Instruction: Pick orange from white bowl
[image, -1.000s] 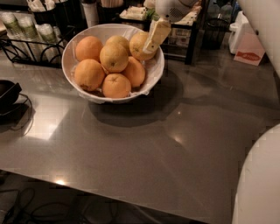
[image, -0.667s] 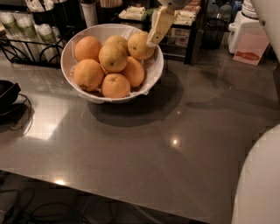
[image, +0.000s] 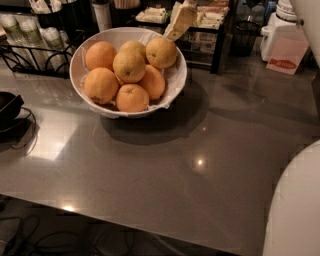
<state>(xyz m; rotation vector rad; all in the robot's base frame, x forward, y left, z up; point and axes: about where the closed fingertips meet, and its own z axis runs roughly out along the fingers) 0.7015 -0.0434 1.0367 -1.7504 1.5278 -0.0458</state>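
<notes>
The white bowl (image: 176, 82) stands at the back left of the grey table and holds several oranges on a crumpled white lining. The orange (image: 161, 51), yellowish and paler than the others, lies at the bowl's back right rim. My gripper (image: 170, 34) reaches down from the top edge of the camera view, its pale tip just above the orange's upper right side. The orange rests in the bowl among the others. Deeper orange fruits (image: 101, 85) lie at the front and left.
A black wire rack with cups (image: 30, 37) stands at the back left. A dark shelf with packets (image: 210, 20) is behind the bowl. A white appliance (image: 285, 42) is at the back right, a black object with a cable (image: 10, 107) at the left edge. A white robot part (image: 295, 210) fills the lower right.
The gripper has risen from beside the orange's right flank to just above it. The orange has stayed in place in the bowl.
</notes>
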